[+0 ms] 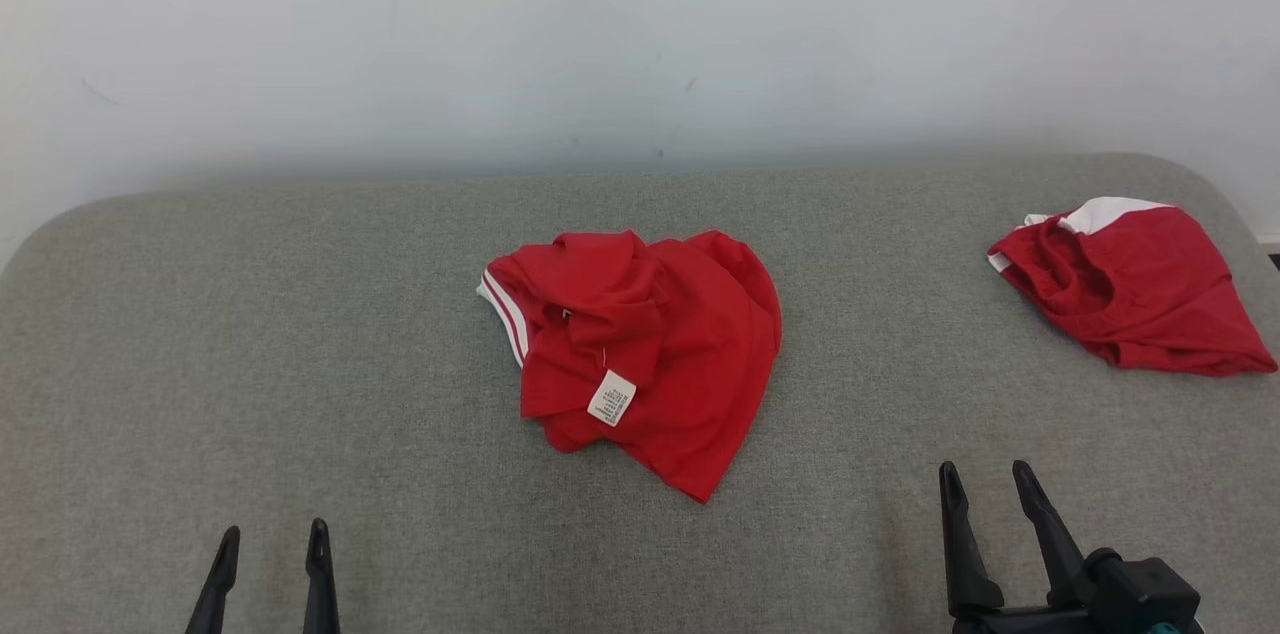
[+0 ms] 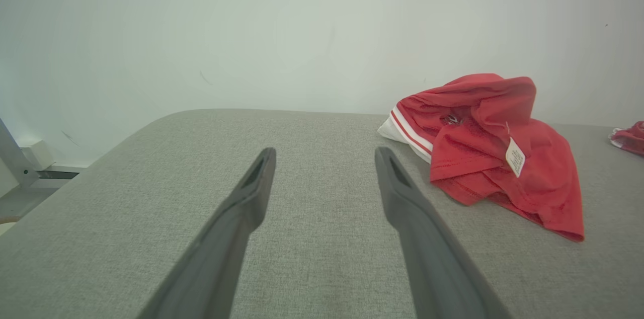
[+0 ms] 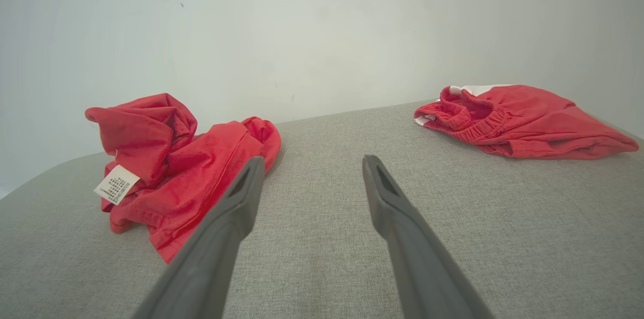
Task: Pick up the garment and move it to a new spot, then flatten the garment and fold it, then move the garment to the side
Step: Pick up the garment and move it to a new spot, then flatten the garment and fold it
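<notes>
1. The red garment (image 1: 650, 354) lies crumpled at the centre of the grey cushion (image 1: 300, 364), white label (image 1: 612, 398) upward.
2. My left gripper (image 1: 275, 530) and right gripper (image 1: 985, 469) stand spread and empty, clear of it.
3. A second red garment (image 1: 1140, 289) lies far right.

**Red garment lay crumpled at mid-surface**

A red garment (image 1: 670, 344) lay in a loose, unfolded heap near the middle of a grey fabric surface (image 1: 280, 364), bunched over itself and rumpled. A white-striped edge (image 1: 503, 309) stuck out at its left side. 1 white care label (image 1: 612, 398) faced up on a turned-over fold, its print too small to read. A pointed corner of cloth trailed toward the near side, flat against the surface.
</notes>
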Controlling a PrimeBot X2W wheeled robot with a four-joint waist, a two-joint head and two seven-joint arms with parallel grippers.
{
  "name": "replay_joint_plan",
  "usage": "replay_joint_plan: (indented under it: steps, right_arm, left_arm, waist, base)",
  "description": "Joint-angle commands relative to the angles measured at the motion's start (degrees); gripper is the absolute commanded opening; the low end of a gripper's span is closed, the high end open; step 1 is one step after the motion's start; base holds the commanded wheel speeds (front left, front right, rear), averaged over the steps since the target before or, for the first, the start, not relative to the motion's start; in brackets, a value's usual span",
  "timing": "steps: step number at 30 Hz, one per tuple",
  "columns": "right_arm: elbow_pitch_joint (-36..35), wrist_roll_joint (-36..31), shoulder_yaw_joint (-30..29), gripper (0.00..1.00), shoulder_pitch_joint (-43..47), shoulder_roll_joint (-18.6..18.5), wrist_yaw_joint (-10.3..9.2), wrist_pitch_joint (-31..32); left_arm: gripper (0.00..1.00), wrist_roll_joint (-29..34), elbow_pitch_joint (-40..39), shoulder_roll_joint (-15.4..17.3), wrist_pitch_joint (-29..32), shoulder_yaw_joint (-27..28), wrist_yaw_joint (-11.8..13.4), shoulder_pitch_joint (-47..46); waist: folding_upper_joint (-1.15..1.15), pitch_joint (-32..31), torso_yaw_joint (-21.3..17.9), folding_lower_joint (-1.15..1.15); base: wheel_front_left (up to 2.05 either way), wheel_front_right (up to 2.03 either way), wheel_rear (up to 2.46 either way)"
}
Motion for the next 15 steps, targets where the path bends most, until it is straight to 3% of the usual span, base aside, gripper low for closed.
replay_joint_plan:
  steps: [1,15]
  right_arm:
    - [0.0,-0.2,0.1,1.0,0.6,0.0,-0.1,0.0]
    - [0.4,-0.3,0.4,1.0,0.8,0.0,-0.1,0.0]
  left_arm:
    - [1.0,0.4,-0.1,-0.3,-0.2,0.0,-0.1,0.8]
    - [1.0,1.0,-0.7,-0.6,-0.2,0.0,-0.2,1.2]
  waist:
    - [0.0,0.0,0.0,0.0]
    - [0.0,-0.5,0.2,0.0]
  base:
    - [0.0,0.0,0.0]
    - [0.0,0.0,0.0]
